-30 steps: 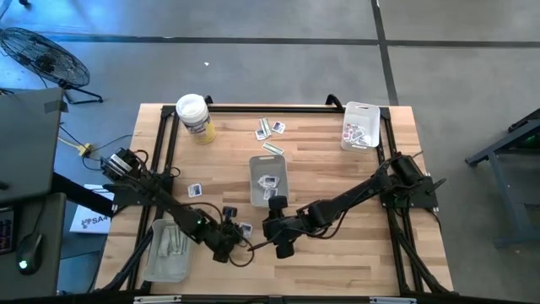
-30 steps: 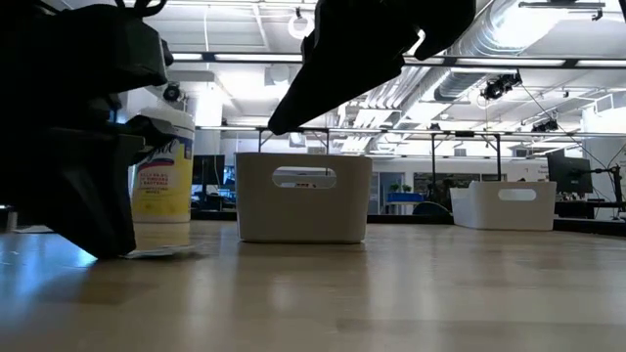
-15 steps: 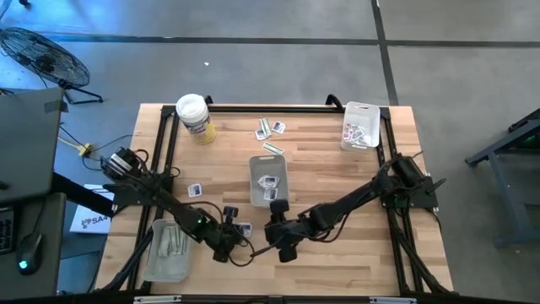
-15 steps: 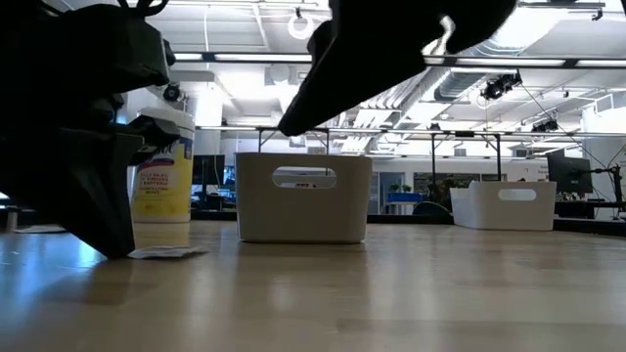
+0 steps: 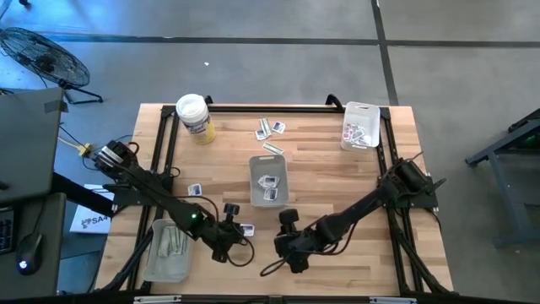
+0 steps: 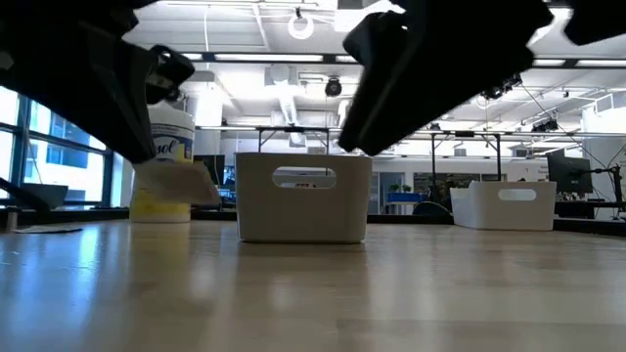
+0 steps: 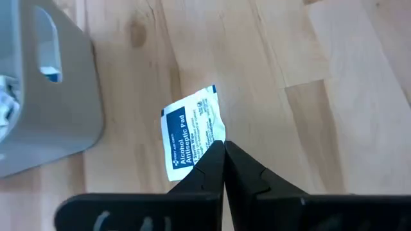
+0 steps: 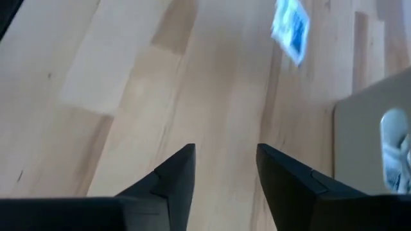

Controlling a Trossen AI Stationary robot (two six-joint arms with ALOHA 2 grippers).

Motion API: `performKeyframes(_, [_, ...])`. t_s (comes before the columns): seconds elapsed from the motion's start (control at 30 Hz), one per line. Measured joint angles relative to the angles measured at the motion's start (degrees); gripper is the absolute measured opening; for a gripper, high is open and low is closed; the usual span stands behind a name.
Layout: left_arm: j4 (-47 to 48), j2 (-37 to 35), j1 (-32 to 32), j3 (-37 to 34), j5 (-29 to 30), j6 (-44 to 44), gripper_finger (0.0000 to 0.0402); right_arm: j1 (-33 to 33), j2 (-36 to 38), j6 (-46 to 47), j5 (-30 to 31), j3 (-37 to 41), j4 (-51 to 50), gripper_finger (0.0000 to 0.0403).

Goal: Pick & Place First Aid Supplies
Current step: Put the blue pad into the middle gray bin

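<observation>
Near the worktop's front edge, the left gripper (image 7: 224, 146) pinches a white alcohol pad packet (image 7: 190, 129) (blue print showing) clear of the wood; the right gripper (image 8: 222, 168) hangs beside it, fingers apart and empty.

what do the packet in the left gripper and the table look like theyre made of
Packet: looks like thin coated paper or foil, white with blue print; it curls slightly where the shut left gripper pinches its edge. Table: pale wood planks glued side by side, with visible grain and a soft sheen.
</observation>
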State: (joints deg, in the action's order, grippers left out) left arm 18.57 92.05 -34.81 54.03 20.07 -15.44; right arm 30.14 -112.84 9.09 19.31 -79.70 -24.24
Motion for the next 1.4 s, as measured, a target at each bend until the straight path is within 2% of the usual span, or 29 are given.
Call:
performKeyframes(0.17, [4.92,-0.60,-0.02,4.68,0.50,2.69,0.0000,0.81,0.02,3.39,0.02,0.00,-4.57,0.0152])
performKeyframes(0.37, [12.28,-0.65,0.29,12.62,5.59,7.29,0.0000,1.42,0.07,7.44,-0.73,0.00,-8.68,0.0143])
performKeyframes(0.57, [16.11,-0.77,4.73,16.78,6.90,11.16,0.0000,1.52,0.09,8.77,-4.66,0.00,-8.34,0.0141])
performKeyframes(0.7, [16.31,-0.77,12.03,16.36,3.49,13.67,0.0000,1.90,0.09,9.10,-6.94,0.00,-7.88,0.0135])
performKeyframes(0.83, [14.18,-0.77,19.53,15.31,0.25,18.68,0.0000,4.08,0.09,9.02,-2.97,0.00,-6.39,0.0134])
performKeyframes(0.97, [9.94,1.23,26.60,13.45,-6.34,22.34,0.0000,6.24,-0.43,8.91,-0.39,-0.02,-2.11,0.0139])
performKeyframes(1.17, [1.71,6.07,32.10,11.75,-11.84,26.21,0.0000,7.05,-2.13,10.17,-2.50,-0.02,-0.41,0.0146])
performKeyframes(1.4, [1.13,9.57,36.03,11.72,-15.62,26.61,0.0000,6.62,-2.78,10.52,-4.50,-0.02,-0.47,0.0141])
